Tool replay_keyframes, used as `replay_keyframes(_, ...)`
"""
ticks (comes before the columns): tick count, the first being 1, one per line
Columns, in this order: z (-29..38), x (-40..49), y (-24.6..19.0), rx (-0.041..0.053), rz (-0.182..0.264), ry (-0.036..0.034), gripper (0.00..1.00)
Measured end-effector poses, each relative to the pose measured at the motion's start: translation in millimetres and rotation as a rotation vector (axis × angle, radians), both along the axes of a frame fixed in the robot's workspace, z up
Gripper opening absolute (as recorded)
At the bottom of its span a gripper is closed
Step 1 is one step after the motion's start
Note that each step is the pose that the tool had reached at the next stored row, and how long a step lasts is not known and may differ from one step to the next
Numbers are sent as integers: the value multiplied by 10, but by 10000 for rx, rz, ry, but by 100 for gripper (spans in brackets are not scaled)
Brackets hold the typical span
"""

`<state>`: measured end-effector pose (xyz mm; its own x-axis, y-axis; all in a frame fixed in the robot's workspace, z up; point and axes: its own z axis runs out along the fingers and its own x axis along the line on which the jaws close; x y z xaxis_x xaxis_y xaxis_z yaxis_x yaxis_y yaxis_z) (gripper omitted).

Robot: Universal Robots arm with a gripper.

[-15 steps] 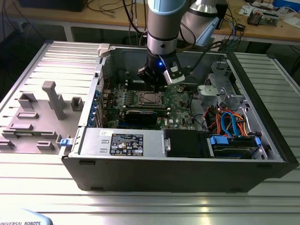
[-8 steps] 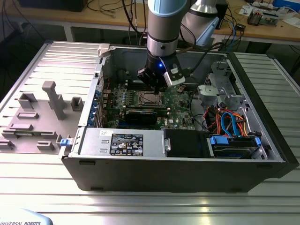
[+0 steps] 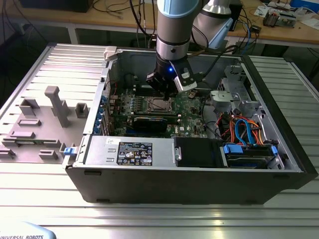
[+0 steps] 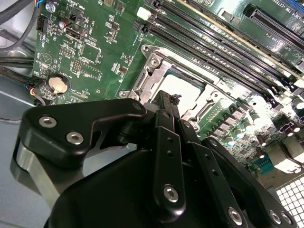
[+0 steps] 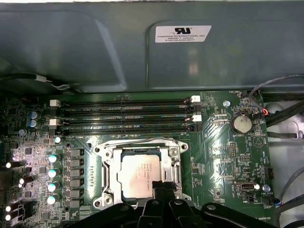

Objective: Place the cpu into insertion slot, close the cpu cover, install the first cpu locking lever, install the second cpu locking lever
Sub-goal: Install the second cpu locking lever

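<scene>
Here the open computer case (image 3: 189, 164) lies on its side on a ribbed grey metal tabletop (image 3: 149, 209), a grey parts fixture (image 3: 45, 109) lying flat at the exterior view's left with grey plastic brackets standing up from it. Behind the case runs a wooden workbench (image 3: 119, 20) strewn with cables and small electronics.

The arm (image 3: 174, 30) comes down from above into the case, and the gripper (image 3: 164, 92) hangs just above the motherboard (image 3: 189, 107), close over the socket. In both wrist views its black fingers (image 4: 166, 107) run together to a narrow tip with no gap seen between them and nothing held, the tip sitting right at the edge of the socket frame.

The cpu (image 5: 138, 172) already lies flat in the insertion slot (image 5: 108, 183), its dull silver top facing up. The cpu cover (image 5: 167, 161) is down over it, the chip showing through the square window. A thin wire lever (image 5: 137, 141) runs along the side of the socket nearest the memory slots (image 5: 123, 116); whether it is latched I cannot tell.

Beside the socket, a coin battery (image 5: 241, 124) sits on the green board, and a row of round capacitors (image 5: 53, 172) lines the other side. In the exterior view a black graphics card (image 3: 149, 122) crosses the board near the socket, a labelled power supply (image 3: 129, 149) fills the near corner, and blue and orange cables (image 3: 244, 127) bunch at the exterior view's right.
</scene>
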<state>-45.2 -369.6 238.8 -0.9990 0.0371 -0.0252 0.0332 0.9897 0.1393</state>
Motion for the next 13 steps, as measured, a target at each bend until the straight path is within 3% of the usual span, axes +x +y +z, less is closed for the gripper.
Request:
replay_keyframes(9,32,0,-4,0,0,-2,11)
replay_keyframes(13,32,0,-25,-3,1,0,11)
